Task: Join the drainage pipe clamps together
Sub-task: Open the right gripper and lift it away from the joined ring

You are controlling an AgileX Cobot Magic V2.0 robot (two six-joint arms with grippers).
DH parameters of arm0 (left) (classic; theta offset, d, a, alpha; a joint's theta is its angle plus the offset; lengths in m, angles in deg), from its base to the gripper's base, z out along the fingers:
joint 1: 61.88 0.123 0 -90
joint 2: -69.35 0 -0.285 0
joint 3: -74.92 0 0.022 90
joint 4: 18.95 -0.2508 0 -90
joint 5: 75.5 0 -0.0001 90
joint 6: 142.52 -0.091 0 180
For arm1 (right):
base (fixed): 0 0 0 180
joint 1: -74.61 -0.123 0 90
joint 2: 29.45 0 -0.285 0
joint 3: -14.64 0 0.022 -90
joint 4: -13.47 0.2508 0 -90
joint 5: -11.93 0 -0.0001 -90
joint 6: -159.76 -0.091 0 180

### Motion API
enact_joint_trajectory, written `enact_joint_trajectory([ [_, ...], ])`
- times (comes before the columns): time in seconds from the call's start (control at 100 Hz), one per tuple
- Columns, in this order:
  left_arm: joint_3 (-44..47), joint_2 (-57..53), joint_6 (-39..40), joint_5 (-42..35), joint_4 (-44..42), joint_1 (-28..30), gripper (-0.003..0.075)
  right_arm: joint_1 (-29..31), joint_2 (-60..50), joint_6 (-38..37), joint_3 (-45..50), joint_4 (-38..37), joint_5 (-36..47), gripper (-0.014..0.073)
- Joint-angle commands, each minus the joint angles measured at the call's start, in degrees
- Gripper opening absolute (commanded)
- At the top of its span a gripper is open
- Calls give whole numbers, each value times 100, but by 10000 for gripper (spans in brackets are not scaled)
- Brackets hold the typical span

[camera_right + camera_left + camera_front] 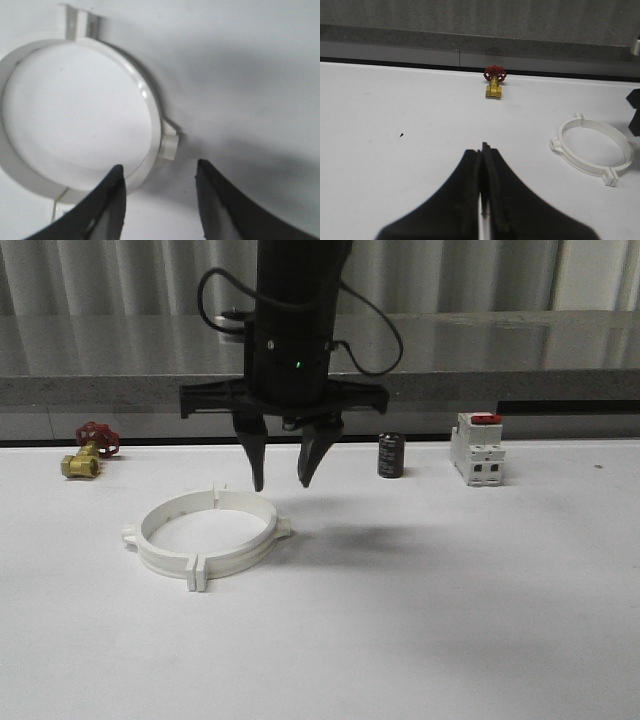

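The two white drainage pipe clamps (245, 558) lie flat on the white table, set together as one ring with small tabs sticking out around it. My right gripper (281, 485) hangs open just above the ring's back right edge, holding nothing. From its wrist camera, the right gripper (159, 166) has its fingers on either side of the ring's wall (147, 107) near a tab. My left gripper (482, 146) is shut and empty over bare table, with the clamps ring (585, 167) well off to one side.
A brass valve with a red handwheel (85, 455) sits at the back left. A black cylinder (390, 455) and a white switch with a red top (477, 450) stand at the back right. A grey ledge (520, 360) runs behind the table.
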Motion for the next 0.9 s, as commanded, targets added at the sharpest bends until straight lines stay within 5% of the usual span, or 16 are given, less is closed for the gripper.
enact_joint_trajectory([
  [0.0,-150,57,29,-477,3,10,-21,76,-636,970,-149,-24,-166,330],
  [0.29,-150,57,29,-477,3,10,-21,565,-1254,1542,-9,-225,-914,-70],
  [0.89,-150,57,29,-477,3,10,-21,2082,-3076,1542,1662,6,-674,-64],
])
